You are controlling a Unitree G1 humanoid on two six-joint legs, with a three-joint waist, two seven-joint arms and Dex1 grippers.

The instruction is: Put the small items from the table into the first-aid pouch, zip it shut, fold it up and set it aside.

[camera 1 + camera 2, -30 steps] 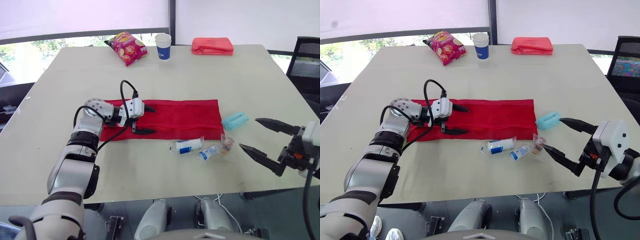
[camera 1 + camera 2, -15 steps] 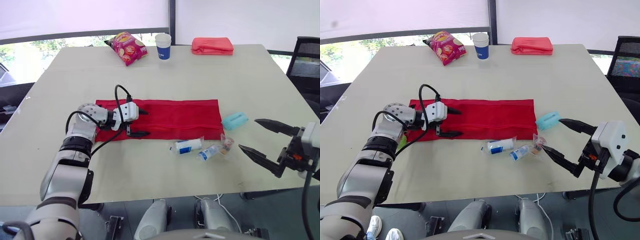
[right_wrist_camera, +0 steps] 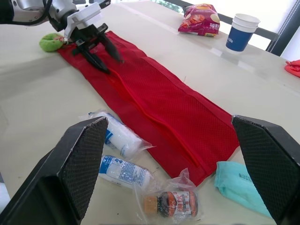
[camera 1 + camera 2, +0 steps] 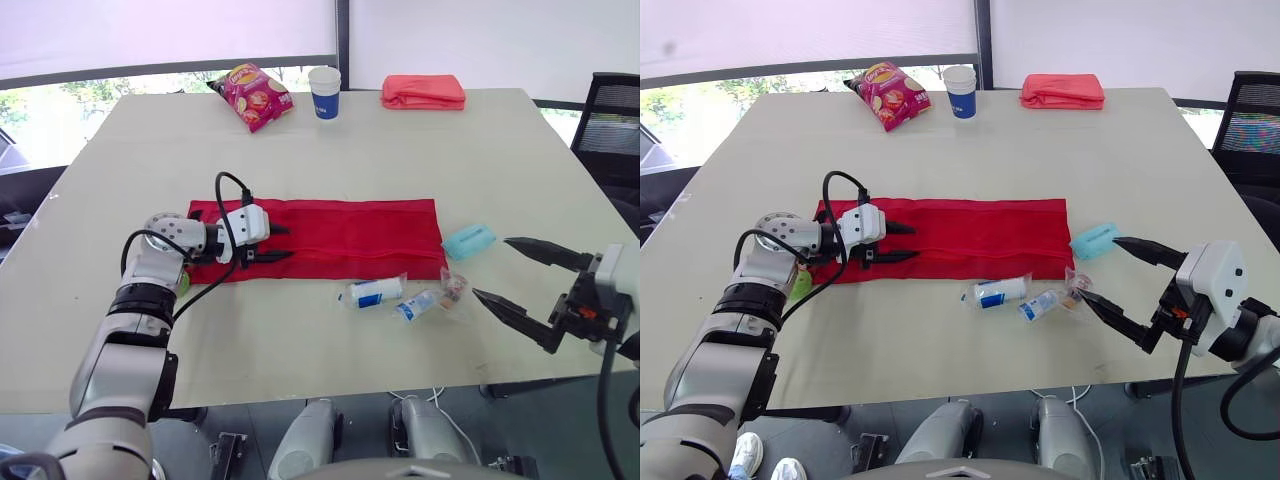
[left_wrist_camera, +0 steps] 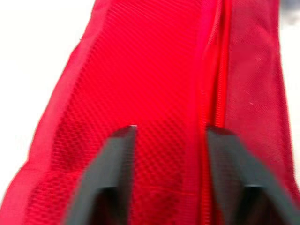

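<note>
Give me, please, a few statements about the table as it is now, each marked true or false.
1. The red first-aid pouch lies flat and unfolded on the table. True.
2. The right gripper is shut on the teal packet. False: it is open and holds nothing, and the packet lies on the table by the pouch's right end.
3. The left gripper is over the pouch's left end. True.
4. The wrapped bandage roll is inside the pouch. False: it lies on the table in front of the pouch.
5. The paper cup stands between the snack bag and the folded red cloth. True.
</note>
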